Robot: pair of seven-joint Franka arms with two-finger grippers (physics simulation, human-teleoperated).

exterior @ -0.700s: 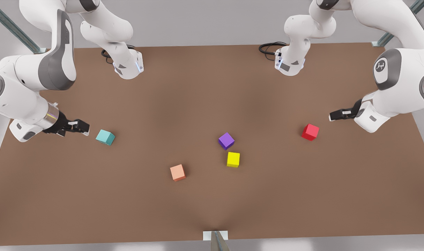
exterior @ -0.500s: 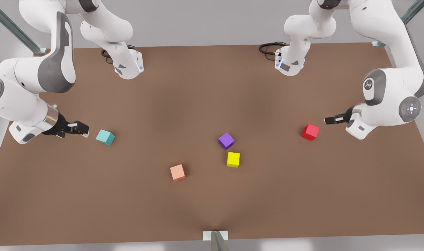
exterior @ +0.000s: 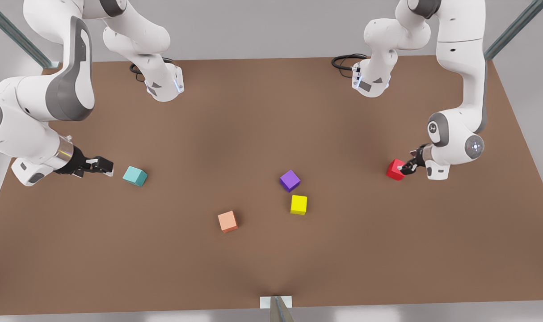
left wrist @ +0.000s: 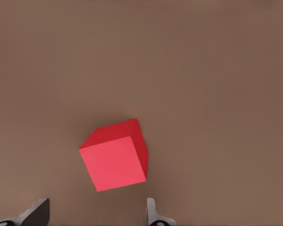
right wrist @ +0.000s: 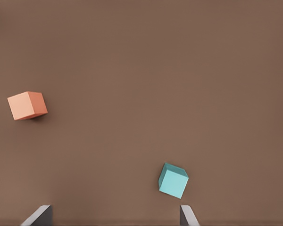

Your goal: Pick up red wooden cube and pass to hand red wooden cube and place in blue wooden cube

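A brown table [exterior: 253,134] held five small cubes, with a white robot arm reaching in from each side.

The left gripper [exterior: 403,168] was on the front view's right. It sat low over the red cube [exterior: 395,170], at that cube's edge nearest the arm. In the left wrist view the red cube [left wrist: 115,155] rested on the table, turned at an angle, and the gripper's two fingertips [left wrist: 153,214] stood spread wider than the cube, one to each side, with bare table between each tip and the cube. The claw was open and held nothing.

The right gripper [exterior: 102,165] was on the front view's left, a black claw with a silver ring at the wrist. It hung just beside the blue cube [exterior: 135,176], with a gap between them. In the right wrist view its fingertips [right wrist: 37,216] were set wide apart, so this claw was open and empty too. The blue cube [right wrist: 173,180] lay near one fingertip, and the orange cube [right wrist: 27,105] lay farther off.

Near the middle of the table, a purple cube [exterior: 290,180] sat just beside a yellow cube [exterior: 299,205]. The orange cube [exterior: 227,221] lay nearer the front view's left. The red and blue cubes were well apart, at opposite sides of the table.
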